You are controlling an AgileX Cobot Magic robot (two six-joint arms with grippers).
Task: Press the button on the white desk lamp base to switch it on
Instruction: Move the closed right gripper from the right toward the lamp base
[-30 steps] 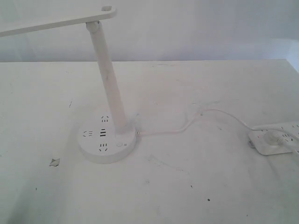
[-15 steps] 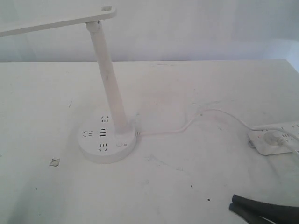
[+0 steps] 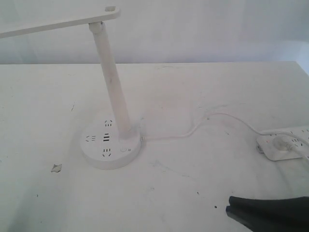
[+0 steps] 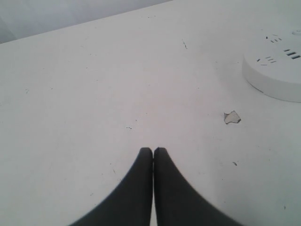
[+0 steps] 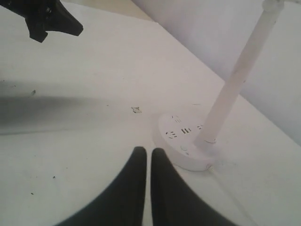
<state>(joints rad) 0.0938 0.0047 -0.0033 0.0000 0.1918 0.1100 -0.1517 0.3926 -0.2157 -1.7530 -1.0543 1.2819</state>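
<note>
Reaching, the step in hand: only the approach, as I judge; nothing touches the white desk lamp base (image 3: 110, 147) yet.
Exterior view, button: the button (image 3: 124, 149) sits on the top face of the base, just beside the foot of the slanted stem (image 3: 112, 82).
Exterior view, right gripper: the right gripper (image 3: 230, 209) is a dark wedge well apart from the base, with its tips drawn together.
Exterior view, cord: the cord (image 3: 193, 131) runs from the base to the power strip (image 3: 282, 145), attached to the base at its right side.
Left wrist view, left gripper: the left gripper (image 4: 153, 151) has both fingers pressed together on nothing, well apart from the base (only the socket side of the base shows here, not the button).
Left wrist view, scrap: a small scrap (image 4: 232, 117) lies near the base.
Right wrist view, jaws: closed and empty, pointing toward the base; the button is on the side facing them.
Next move: I judge the right gripper must go to the base and lower its closed tips onto the button, keeping clear of the sockets and the stem.
</note>
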